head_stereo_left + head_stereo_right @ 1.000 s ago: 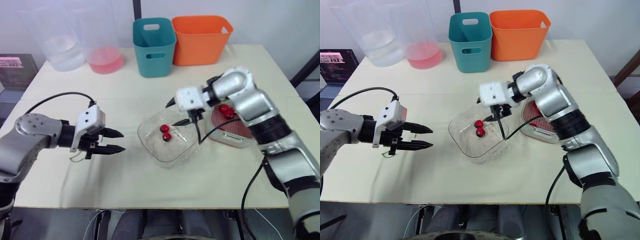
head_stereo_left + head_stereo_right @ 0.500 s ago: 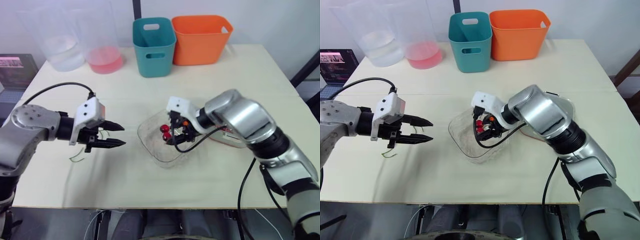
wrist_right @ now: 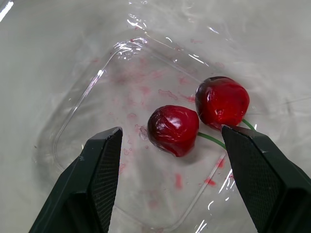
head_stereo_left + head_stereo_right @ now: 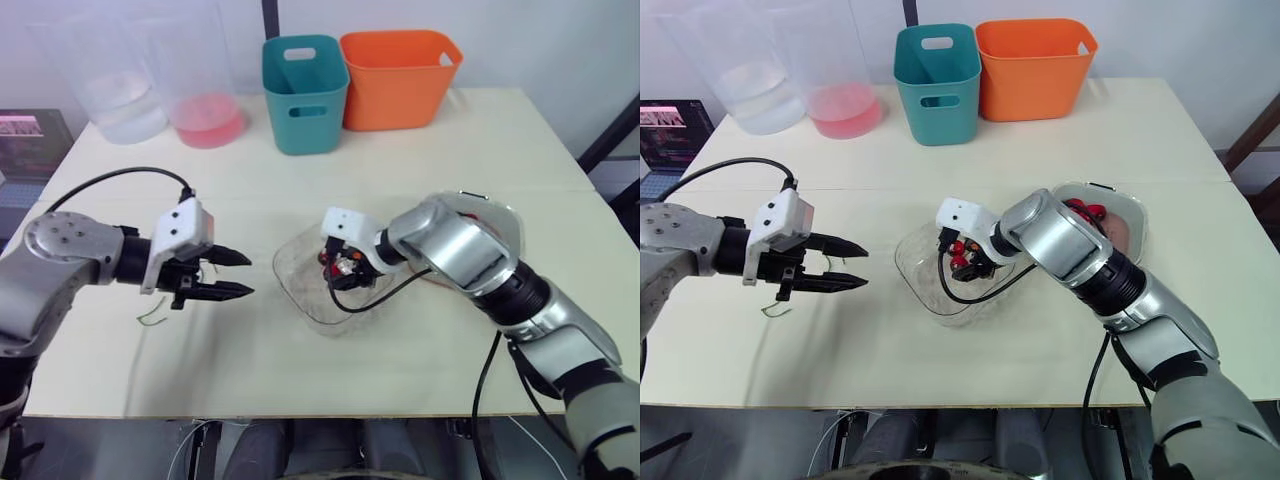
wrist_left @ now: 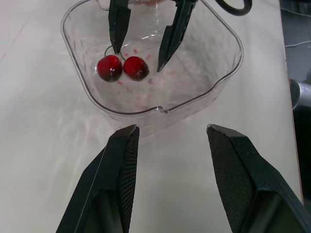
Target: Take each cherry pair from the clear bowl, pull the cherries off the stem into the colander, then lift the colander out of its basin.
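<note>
Red cherry pair (image 3: 222, 101) lies inside the clear bowl (image 4: 920, 290), between the spread fingers of the right gripper (image 3: 170, 133), which grips nothing. Pickup is in hand; next it likely must pinch the stem. The left gripper (image 4: 245, 275) hovers beside the bowl, fingers apart.

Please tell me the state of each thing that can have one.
Red cherry pair on green stem: joined, lying ungripped.
Clear plastic bowl: upright, holding that pair.
Right gripper: open, astride the pair.
Left gripper: open, empty.
Red colander: seated in its basin, holding loose cherries.
Tall clear jug: part full of pink liquid.
</note>
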You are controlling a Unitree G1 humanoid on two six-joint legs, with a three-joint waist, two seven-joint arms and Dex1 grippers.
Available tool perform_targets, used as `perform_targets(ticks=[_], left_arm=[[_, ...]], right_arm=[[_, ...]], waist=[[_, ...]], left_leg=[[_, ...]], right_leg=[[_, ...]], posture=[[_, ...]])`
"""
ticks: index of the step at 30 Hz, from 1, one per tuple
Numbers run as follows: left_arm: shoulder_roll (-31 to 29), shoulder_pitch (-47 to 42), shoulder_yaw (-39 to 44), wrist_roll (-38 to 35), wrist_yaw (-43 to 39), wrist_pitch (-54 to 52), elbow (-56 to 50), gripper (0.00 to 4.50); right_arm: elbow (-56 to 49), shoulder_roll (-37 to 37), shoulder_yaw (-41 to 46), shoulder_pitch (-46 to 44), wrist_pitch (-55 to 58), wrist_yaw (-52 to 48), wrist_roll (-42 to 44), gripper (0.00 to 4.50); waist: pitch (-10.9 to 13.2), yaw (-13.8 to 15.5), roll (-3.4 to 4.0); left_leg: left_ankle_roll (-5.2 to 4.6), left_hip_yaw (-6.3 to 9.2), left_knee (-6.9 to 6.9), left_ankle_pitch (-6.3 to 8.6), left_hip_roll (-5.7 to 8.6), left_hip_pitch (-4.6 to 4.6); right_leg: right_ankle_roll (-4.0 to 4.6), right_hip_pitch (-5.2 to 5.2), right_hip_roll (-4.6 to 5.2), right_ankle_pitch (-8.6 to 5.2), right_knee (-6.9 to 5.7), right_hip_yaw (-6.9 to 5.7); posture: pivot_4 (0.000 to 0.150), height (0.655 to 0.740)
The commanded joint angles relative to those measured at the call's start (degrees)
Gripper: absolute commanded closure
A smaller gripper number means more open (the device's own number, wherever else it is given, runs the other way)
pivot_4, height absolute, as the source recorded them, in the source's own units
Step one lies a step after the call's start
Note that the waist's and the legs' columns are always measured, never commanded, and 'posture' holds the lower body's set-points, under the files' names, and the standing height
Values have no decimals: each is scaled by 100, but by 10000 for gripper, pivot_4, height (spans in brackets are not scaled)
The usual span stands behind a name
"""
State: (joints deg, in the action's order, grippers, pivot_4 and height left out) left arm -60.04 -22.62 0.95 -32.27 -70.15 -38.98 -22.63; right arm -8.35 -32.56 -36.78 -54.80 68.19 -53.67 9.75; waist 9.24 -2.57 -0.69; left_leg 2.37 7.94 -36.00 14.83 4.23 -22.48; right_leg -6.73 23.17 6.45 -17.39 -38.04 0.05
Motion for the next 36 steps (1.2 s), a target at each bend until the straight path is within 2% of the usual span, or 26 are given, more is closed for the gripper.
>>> perform_targets(ticks=[1, 6, 7, 10, 11, 12, 14, 20, 23, 26, 29, 32, 36], left_arm=[[-60, 8, 181, -64, 23, 15, -94, 21415], [-93, 18, 178, -84, 27, -3, -122, 21415], [-99, 18, 178, -88, 26, -6, -124, 21415], [-112, 8, 182, -100, 30, -26, -132, 21415], [-116, 6, 184, -102, 32, -30, -132, 21415], [-118, 3, 186, -108, 36, -37, -133, 21415], [-124, -2, 188, -112, 39, -39, -126, 21415], [-141, -48, 225, -147, 41, -71, -83, 21415], [-118, -224, 395, -321, 30, -181, 142, 21415], [-21, -589, 506, -548, 57, -339, 444, 21415], [142, -1086, 573, -715, 80, -450, 887, 21415], [480, -1754, 520, -801, 160, -521, 1359, 21415], [1252, -2749, 242, -845, 466, -755, 1865, 21415]], right_arm=[[32, 77, -51, -100, -133, 17, -36, 10709], [221, 154, -208, -68, -338, 73, -132, 10709], [265, 174, -216, -66, -374, 92, -158, 16203], [416, 213, -240, -69, -527, 142, -250, 28701], [442, 215, -248, -68, -565, 143, -275, 34485], [452, 213, -248, -63, -587, 138, -291, 37600], [423, 176, -243, -52, -650, 116, -328, 40442], [-164, -372, 94, -146, -1287, -340, -267, 40442], [-782, -1133, 657, -39, -2544, -1179, -21, 40442], [-1025, -1553, 1321, 332, -4561, -1717, 114, 40442], [-746, -1558, 1730, 499, -6225, -1571, -236, 40442], [-45, -1577, 1755, 398, -8576, -1044, -1277, 40442], [751, -1508, 1743, -21, -10518, -361, -2322, 40442]], waist=[[0, 0, 0], [0, 0, 0], [0, -1, 0], [0, -1, 0], [0, 0, 0], [0, 1, 0], [0, 1, 0], [1, 8, 1], [2, 23, 1], [2, 18, -3], [2, -3, -3], [2, -8, -3], [3, 11, -5]], left_leg=[[0, 0, 0, 0, 0, 0], [0, 0, 0, 0, 0, 0], [1, 0, 0, 0, 0, 0], [6, 0, 0, -4, 0, 0], [6, 0, 0, -4, 0, 0], [7, 0, 0, -4, 0, 0], [7, 0, 0, -4, 0, 0], [5, 0, 0, -3, 2, -1], [-4, 0, -1, 2, 4, -2], [-12, 0, -3, 7, 3, -2], [-15, -1, -4, 9, 1, 7], [0, -10, -9, 0, -1, 8], [13, -12, -15, -7, 3, 6]], right_leg=[[0, 0, 0, 0, 0, 0], [0, 0, 0, 0, 0, 0], [0, 0, 0, 0, 0, 0], [0, 0, -1, 0, 0, 0], [0, 0, -1, 0, 0, 0], [0, 0, 0, 0, 0, 0], [0, -1, -1, 0, 0, 0], [0, 0, 1, 0, 1, 0], [-1, -4, 2, 0, 5, -2], [-2, -8, 2, -1, 5, -8], [-3, -20, 1, -1, 7, -13], [-3, -14, -1, -1, 0, -11], [-3, -16, 2, -1, 0, -11]], posture=[[1500, 7394], [1500, 7394], [1500, 7394], [1500, 7394], [1500, 7394], [1500, 7394], [1500, 7394], [1500, 7394], [1500, 7394], [1500, 7394], [1500, 7394], [1500, 7394], [1500, 7394]])
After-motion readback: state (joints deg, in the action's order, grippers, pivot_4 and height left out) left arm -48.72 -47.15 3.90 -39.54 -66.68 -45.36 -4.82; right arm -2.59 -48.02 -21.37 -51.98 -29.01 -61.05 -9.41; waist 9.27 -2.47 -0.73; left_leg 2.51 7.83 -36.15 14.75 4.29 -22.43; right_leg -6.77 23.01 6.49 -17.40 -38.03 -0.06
